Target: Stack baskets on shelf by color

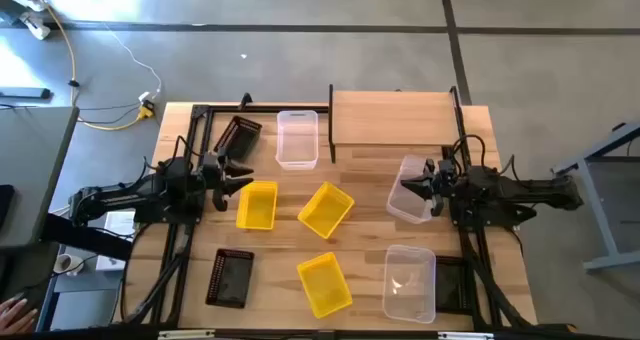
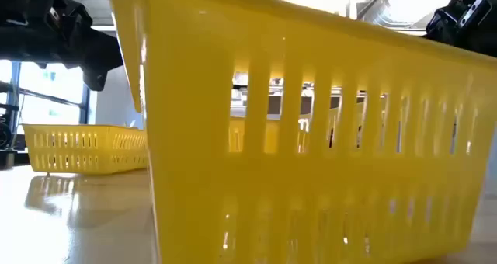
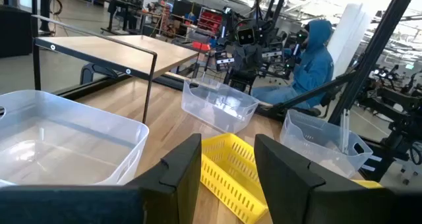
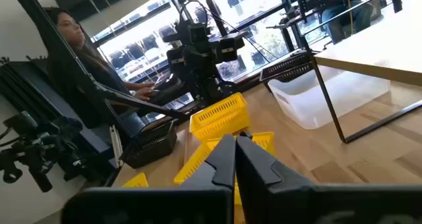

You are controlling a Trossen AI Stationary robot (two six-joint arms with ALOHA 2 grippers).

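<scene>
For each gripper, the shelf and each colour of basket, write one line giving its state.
left gripper: open, above the table beside a yellow basket.
right gripper: shut, in the air above a clear basket.
shelf: bare, no baskets on it.
yellow baskets: three, separate, unstacked on the table.
clear baskets: three, separate, unstacked.
black baskets: separate, unstacked; count uncertain.

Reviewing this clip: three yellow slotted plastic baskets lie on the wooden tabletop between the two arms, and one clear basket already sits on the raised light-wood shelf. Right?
Not quite. The raised light-wood shelf holds nothing yet in the high view. The clear translucent plastic basket nearest it rests on the wooden tabletop beside the shelf's left end. The three yellow slotted plastic baskets do lie on the tabletop between the arms.
</scene>
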